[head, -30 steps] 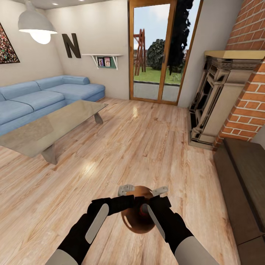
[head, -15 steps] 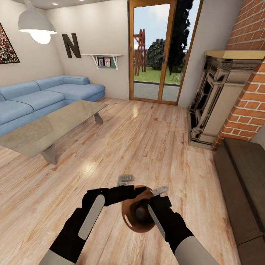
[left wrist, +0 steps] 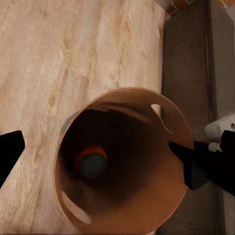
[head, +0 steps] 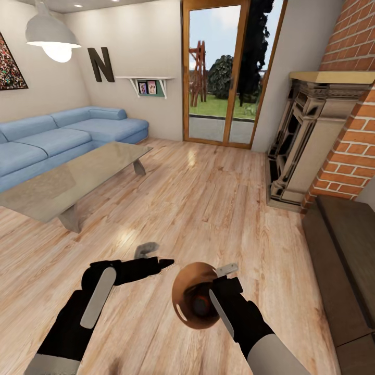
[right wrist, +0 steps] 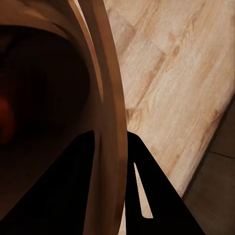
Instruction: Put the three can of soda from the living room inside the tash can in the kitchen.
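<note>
A large dark letter N hangs on the wall above the blue sofa, just left of a small wall shelf. Nothing else is readable; the shelf's pictures are too small to tell.

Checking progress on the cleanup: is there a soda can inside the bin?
Yes: the left wrist view looks down into the tash can, where a can of soda sits at the bottom.
</note>
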Robot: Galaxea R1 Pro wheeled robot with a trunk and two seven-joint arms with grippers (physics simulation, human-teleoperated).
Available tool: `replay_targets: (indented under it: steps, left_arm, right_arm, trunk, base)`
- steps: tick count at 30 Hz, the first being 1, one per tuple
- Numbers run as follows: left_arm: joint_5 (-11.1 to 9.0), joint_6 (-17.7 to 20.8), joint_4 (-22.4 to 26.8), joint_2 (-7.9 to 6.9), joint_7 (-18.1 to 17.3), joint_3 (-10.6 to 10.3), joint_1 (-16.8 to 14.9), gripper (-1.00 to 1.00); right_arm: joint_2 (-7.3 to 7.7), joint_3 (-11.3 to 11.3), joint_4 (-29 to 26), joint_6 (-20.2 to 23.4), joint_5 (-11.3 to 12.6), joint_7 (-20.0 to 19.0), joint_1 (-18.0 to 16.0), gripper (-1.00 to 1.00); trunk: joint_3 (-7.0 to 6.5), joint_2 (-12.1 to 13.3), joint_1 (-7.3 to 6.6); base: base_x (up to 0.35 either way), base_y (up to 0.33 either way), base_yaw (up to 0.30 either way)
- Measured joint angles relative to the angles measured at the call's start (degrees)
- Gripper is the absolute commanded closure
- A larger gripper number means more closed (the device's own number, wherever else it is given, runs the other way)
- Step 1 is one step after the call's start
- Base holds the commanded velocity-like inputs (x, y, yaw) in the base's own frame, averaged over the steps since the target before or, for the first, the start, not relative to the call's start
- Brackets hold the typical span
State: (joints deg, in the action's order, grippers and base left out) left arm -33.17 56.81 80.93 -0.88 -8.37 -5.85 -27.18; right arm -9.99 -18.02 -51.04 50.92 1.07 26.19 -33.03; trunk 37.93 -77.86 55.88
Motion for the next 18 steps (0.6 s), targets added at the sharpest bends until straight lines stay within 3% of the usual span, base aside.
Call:
replay_targets:
  steps: [4,9,16,18]
  left_arm:
    - [0.1,1.1,0.0,-1.52,1.3,3.0,-0.1,-1.0]
    - [0.0,1.6,0.0,-4.06,5.5,7.0,-0.1,-1.0]
    - [-0.1,2.3,0.0,-4.56,13.0,8.7,-0.1,-1.0]
    - [0.0,2.8,0.0,-4.61,16.9,8.8,-0.1,-1.0]
  right_arm:
    - [0.0,0.0,0.0,0.0,0.0,0.0,0.0,1.0]
    - [0.0,0.0,0.0,0.0,0.0,0.0,0.0,1.0]
    - [0.0,0.1,0.0,0.0,0.1,0.0,0.0,1.0]
    - [0.0,0.1,0.0,0.0,0.1,0.0,0.0,1.0]
  trunk:
    - [0.0,0.0,0.0]
    - [0.0,0.0,0.0]
    - [0.0,0.0,0.0]
    - [0.0,0.0,0.0]
  base:
    - [0.0,0.0,0.0]
    - [0.0,0.0,0.0]
    - [0.0,0.0,0.0]
    - [0.0,0.0,0.0]
